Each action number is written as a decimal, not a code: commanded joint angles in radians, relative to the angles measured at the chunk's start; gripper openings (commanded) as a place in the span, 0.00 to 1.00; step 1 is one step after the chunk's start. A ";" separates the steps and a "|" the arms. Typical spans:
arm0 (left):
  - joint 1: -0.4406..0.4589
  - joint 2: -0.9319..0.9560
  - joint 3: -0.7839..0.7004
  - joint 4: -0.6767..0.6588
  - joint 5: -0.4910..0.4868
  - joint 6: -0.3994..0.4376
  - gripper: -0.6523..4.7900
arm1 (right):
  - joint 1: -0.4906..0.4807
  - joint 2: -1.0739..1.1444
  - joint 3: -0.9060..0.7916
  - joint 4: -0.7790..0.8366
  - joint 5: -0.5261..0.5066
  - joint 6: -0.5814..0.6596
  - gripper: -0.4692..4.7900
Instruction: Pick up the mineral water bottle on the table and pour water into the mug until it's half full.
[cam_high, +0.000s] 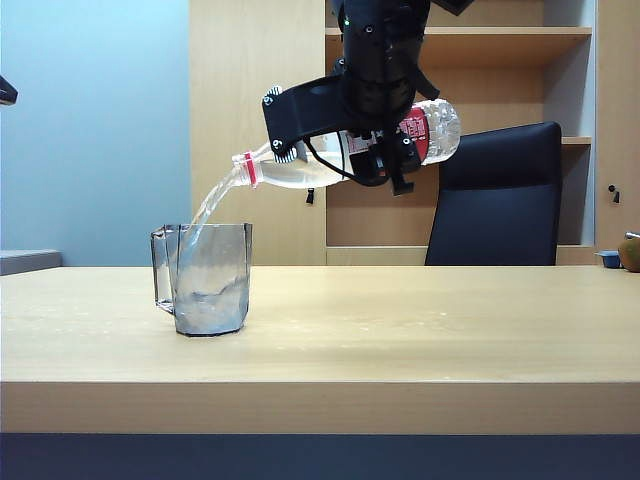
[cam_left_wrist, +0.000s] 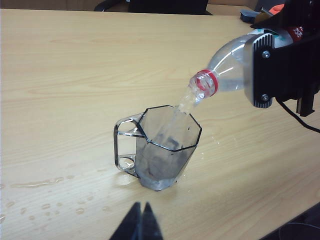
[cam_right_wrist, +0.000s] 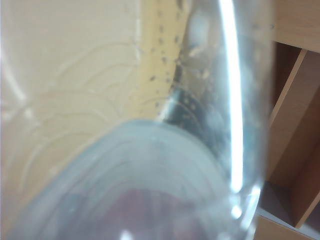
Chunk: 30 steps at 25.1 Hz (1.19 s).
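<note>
Pouring is under way: the bottle (cam_high: 350, 155), clamped in the right tool (cam_high: 385, 165), is tipped left, water (cam_high: 212, 205) streaming into the mug (cam_high: 205, 280) on the worktop (cam_high: 400, 330). The left tool (cam_left_wrist: 141, 225) waits near the mug, clenched and empty. Next, the bottle must be righted at half full.

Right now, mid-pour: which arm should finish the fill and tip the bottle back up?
Right. The right gripper holds the mineral water bottle tilted above the mug, with water streaming in. The left gripper is shut and empty, held well above the table beside the mug.
</note>
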 joint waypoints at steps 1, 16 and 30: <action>0.001 -0.002 0.004 0.009 -0.002 0.003 0.12 | 0.003 -0.011 0.007 0.035 0.010 0.004 0.64; 0.000 -0.002 0.004 0.010 -0.002 0.003 0.12 | 0.005 -0.011 0.006 -0.050 -0.042 0.487 0.65; 0.000 -0.002 0.003 0.009 -0.002 0.003 0.12 | -0.127 -0.001 -0.248 0.434 -0.494 1.490 0.65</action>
